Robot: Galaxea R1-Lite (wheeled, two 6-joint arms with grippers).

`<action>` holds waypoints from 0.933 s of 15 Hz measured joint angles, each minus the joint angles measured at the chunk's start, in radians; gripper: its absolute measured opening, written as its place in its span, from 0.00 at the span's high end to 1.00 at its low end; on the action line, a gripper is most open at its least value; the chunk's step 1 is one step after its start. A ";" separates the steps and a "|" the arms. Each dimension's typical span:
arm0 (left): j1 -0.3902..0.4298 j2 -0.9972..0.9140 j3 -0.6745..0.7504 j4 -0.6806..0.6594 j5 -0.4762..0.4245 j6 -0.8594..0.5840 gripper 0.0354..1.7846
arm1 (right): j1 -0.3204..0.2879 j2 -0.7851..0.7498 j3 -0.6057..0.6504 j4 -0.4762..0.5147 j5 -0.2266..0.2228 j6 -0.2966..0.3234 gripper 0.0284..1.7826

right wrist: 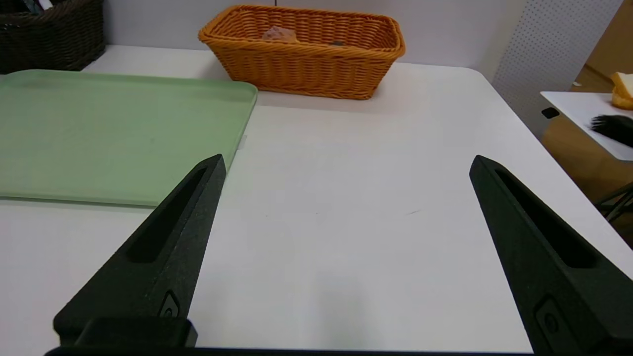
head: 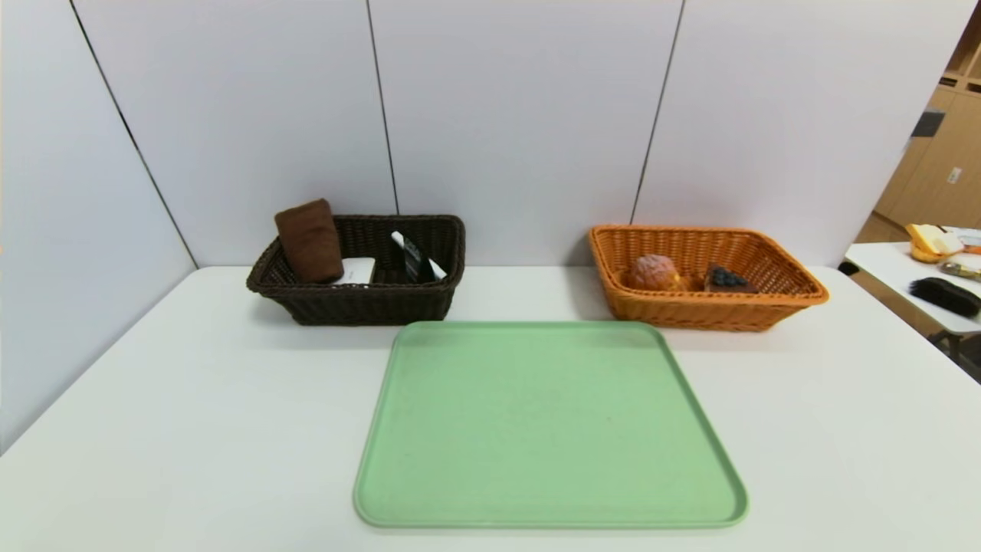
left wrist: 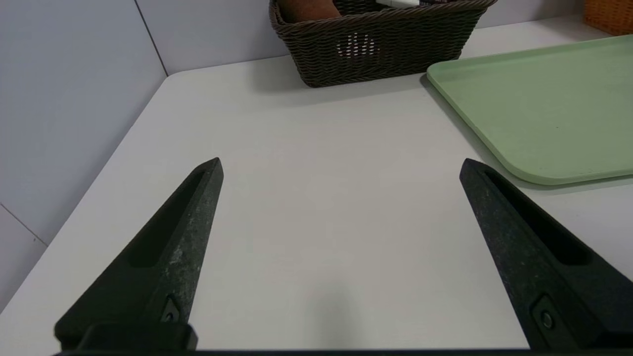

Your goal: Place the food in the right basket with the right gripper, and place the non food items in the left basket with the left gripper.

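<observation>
The dark brown basket (head: 360,303) stands at the back left and holds the rolled brown towel (head: 310,240), the white case (head: 356,271), the black tube (head: 412,259) and the white marker pen (head: 435,267). The orange basket (head: 713,310) at the back right holds the bun (head: 654,273) and the cake slice (head: 726,279). My left gripper (left wrist: 340,165) is open and empty over bare table, near the table's front left. My right gripper (right wrist: 346,163) is open and empty over bare table at the front right. Neither arm shows in the head view.
An empty green tray (head: 548,425) lies in the middle of the white table (head: 191,399). Grey wall panels close the back and left. A side table (head: 912,284) with a black brush (head: 945,296) and yellow things stands at the far right.
</observation>
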 joint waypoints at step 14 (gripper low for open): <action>0.000 -0.020 0.069 0.054 0.049 0.007 0.06 | 0.000 -0.001 0.226 -0.114 0.005 0.027 0.04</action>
